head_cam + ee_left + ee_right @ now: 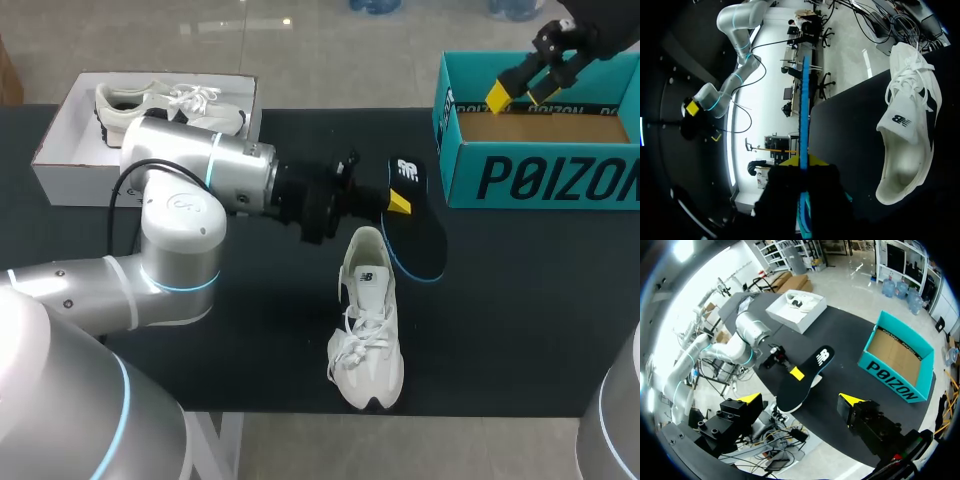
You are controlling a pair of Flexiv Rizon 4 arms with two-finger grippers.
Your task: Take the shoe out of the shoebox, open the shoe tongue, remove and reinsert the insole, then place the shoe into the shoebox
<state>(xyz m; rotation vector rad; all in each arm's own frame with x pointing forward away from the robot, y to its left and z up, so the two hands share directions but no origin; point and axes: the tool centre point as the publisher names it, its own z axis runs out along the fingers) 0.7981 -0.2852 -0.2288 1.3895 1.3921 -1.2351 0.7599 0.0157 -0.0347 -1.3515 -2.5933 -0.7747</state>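
One shoe (368, 330): white, laced, upright on its sole on the black table (500, 300); toe toward the robot, heel opening toward the far side.
Shoe condition: tongue with its dark logo lies behind the laces, toward the heel; the opening is wide and shows a pale interior, with no insole seen inside.
Insole (415, 235): dark, blue-edged, white logo at one end; out of the shoe, just beside and above the heel opening.
Left gripper (398, 200): clamped on the insole, which runs edge-on between the fingers in the left wrist view.
Step in hand: judged to be between removal and reinsertion of the insole.
Next move: turn the insole flat, line its front up with the toe, feed it through the opening; the unheld shoe may slide.
Right gripper (522, 92): fingers apart, holding nothing, above the teal shoebox (540, 178).
Teal shoebox: open, empty, right rear of the table, well apart from the shoe.
White box (60, 150): left rear, holding a second white shoe (170, 105).
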